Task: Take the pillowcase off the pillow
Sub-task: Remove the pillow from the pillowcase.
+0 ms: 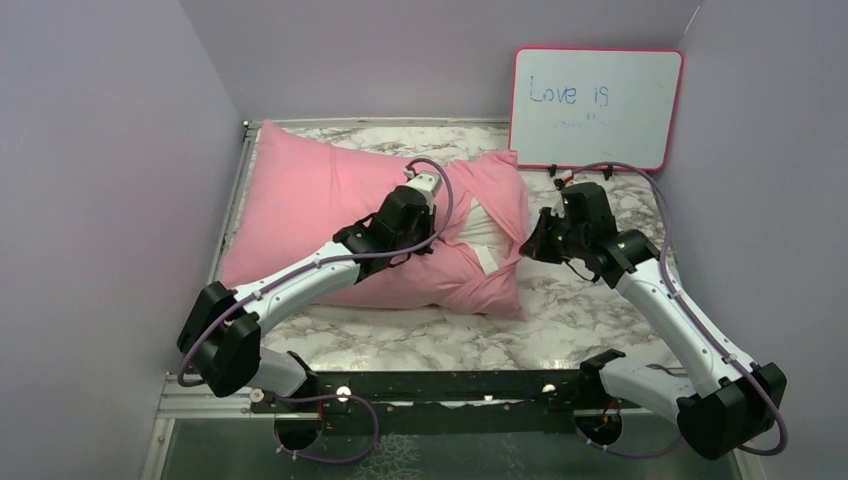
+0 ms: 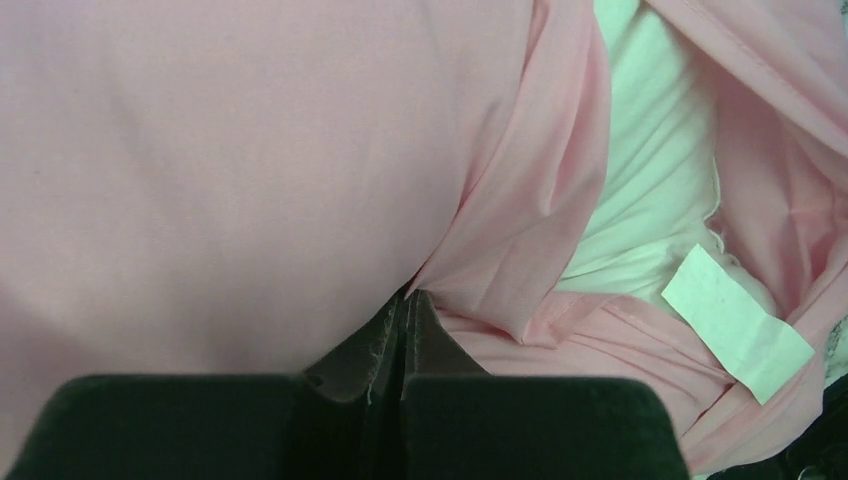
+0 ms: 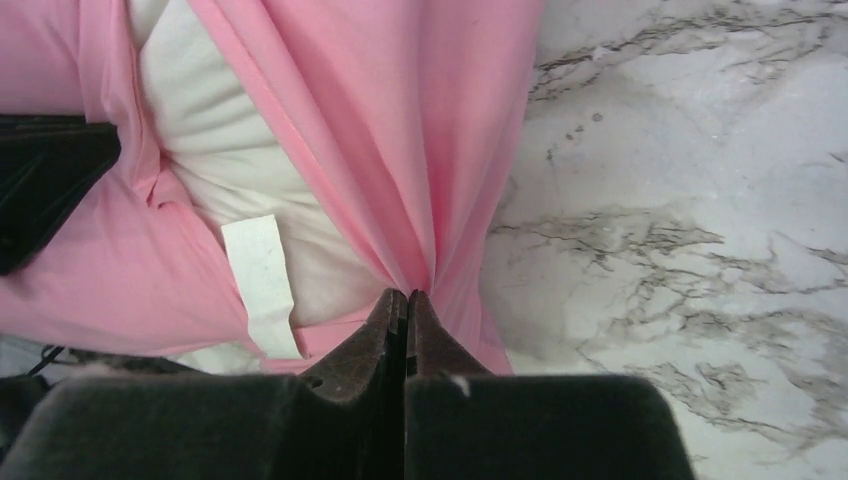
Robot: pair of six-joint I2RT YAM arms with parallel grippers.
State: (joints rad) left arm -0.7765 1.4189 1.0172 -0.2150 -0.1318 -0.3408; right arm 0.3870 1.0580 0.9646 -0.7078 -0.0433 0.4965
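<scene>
The pink pillowcase [image 1: 310, 200] covers most of the pillow, which lies across the marble table. At the case's open right end the white pillow [image 1: 485, 225] shows with its white tag [image 1: 490, 258]. My left gripper [image 1: 437, 243] rests on top of the case near the opening, shut, and pink folds [image 2: 520, 230] run into its tips [image 2: 410, 295]. My right gripper [image 1: 528, 245] is at the right end, shut [image 3: 408, 295] on the pillowcase's [image 3: 400, 120] edge, which gathers into it. The pillow [image 3: 220, 150] and its tag [image 3: 262, 280] lie left of that pinch.
A pink-framed whiteboard [image 1: 597, 105] leans on the back wall at the right. Bare marble tabletop [image 1: 600, 310] lies in front of and to the right of the pillow. Purple walls close in both sides. The left arm's black end [image 3: 40, 180] shows at the right wrist view's left edge.
</scene>
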